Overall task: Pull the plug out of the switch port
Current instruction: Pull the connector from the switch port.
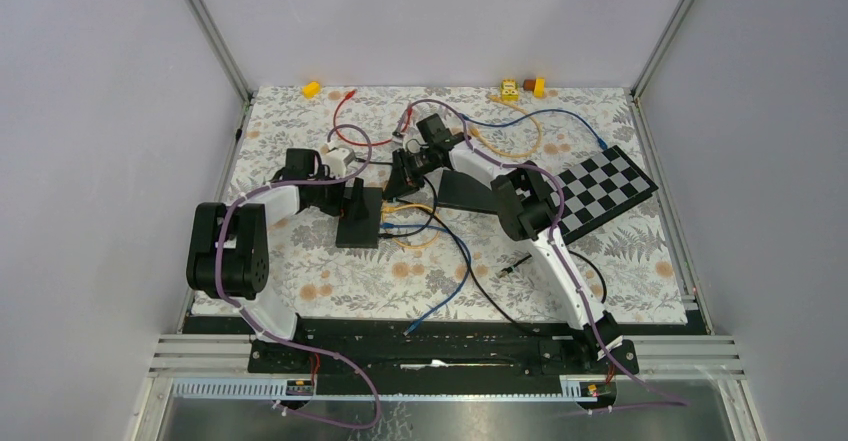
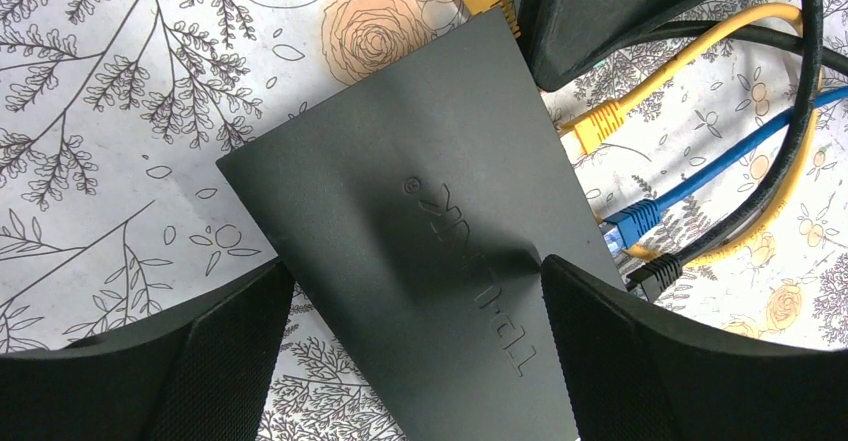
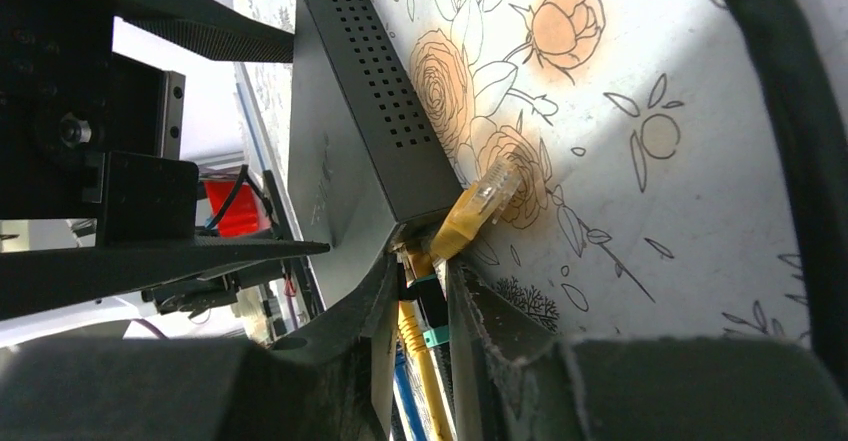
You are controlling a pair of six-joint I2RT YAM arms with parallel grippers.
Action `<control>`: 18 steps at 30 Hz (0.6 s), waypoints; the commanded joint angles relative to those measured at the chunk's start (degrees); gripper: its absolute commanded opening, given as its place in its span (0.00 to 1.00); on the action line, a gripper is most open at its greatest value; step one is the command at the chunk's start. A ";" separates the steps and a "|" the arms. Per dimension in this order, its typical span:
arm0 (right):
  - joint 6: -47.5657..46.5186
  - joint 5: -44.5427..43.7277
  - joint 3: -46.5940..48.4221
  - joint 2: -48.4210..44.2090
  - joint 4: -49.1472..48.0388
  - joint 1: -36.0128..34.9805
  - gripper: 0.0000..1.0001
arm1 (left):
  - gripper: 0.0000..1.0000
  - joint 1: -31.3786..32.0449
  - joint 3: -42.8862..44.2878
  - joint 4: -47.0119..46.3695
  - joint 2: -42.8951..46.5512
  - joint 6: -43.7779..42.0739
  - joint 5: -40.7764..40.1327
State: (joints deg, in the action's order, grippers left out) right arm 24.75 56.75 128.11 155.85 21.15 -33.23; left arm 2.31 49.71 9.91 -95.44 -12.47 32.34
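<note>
The black switch [image 1: 359,226] lies on the flowered mat, with yellow, blue and black cables plugged into its right side. My left gripper [image 1: 356,199] stands open over the switch [image 2: 420,221], the left finger at its left edge; the right finger is over its top face. Along the port side sit a yellow plug [image 2: 598,126], a blue plug [image 2: 630,223] and a black plug [image 2: 655,273]. At the switch's far right corner, my right gripper [image 3: 425,301] is pinched narrow around a yellow plug [image 3: 412,323] and a black-and-teal one [image 3: 432,306] at the ports. Which one takes the grip I cannot tell.
A loose yellow plug [image 3: 482,199] lies on the mat beside the switch corner. Cables loop across the mat [image 1: 450,251]. A checkerboard [image 1: 600,191] lies at the right, with small yellow blocks [image 1: 311,89] along the far edge.
</note>
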 commanded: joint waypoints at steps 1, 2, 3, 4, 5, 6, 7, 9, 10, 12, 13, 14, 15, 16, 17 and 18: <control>-4.59 -17.55 -2.29 0.90 7.28 -1.85 0.00 | 0.94 1.38 -0.78 1.65 0.88 -0.09 1.11; -4.76 -18.36 -2.33 0.75 7.68 -1.90 0.00 | 0.94 1.39 -0.95 1.39 0.99 -0.05 0.76; -4.94 -19.02 -2.52 0.50 8.02 -2.07 0.00 | 0.94 1.39 -1.30 0.81 1.06 0.01 0.51; -5.05 -19.84 -2.68 0.29 8.34 -2.23 0.00 | 0.94 1.46 -1.32 0.62 0.79 0.08 0.50; -5.33 -20.83 -2.67 0.13 8.69 -2.52 0.00 | 0.94 1.47 -1.03 0.97 0.53 0.08 0.72; -5.53 -21.53 -2.59 0.04 9.04 -2.66 0.00 | 0.94 1.54 -0.68 1.55 0.38 0.05 0.92; -5.84 -22.25 -2.36 -0.01 9.46 -2.89 0.00 | 0.94 1.56 -0.64 1.63 0.41 0.01 0.86; -6.58 -23.25 -1.81 -0.05 10.20 -3.15 0.00 | 0.94 1.56 -1.05 0.98 0.55 0.14 0.76; -6.98 -23.77 -1.63 -0.05 10.69 -3.15 0.00 | 0.94 1.64 -0.96 0.97 0.38 0.33 0.91; -8.28 -24.61 -0.80 0.02 11.50 -3.15 0.00 | 0.94 1.74 -0.60 1.27 0.51 0.41 1.12; -9.05 -24.63 -0.55 0.02 11.74 -3.14 0.00 | 0.94 1.74 -0.77 0.96 0.91 0.48 0.95; -9.69 -24.46 -0.58 -0.05 11.95 -3.07 0.00 | 0.94 1.75 -1.07 0.26 1.36 0.62 0.71; -10.55 -24.23 -0.72 -0.12 12.04 -3.07 0.00 | 0.95 1.80 -1.20 -0.19 1.75 0.84 0.63; -11.37 -24.04 -0.76 -0.18 12.29 -3.09 0.00 | 0.95 1.80 -1.09 -0.31 2.19 1.03 0.50; -12.31 -23.84 -0.74 -0.27 12.56 -3.07 0.00 | 0.95 1.81 -0.95 -0.33 2.76 1.11 0.43; -13.34 -23.45 -0.69 -0.21 12.73 -3.00 0.00 | 0.96 1.82 -1.00 -0.77 3.60 1.11 0.22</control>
State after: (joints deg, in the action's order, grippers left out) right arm 18.96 46.06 128.99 152.79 27.77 -35.07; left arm 2.85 49.63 9.80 -95.18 -12.21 31.31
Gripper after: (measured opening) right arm 0.278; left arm 0.952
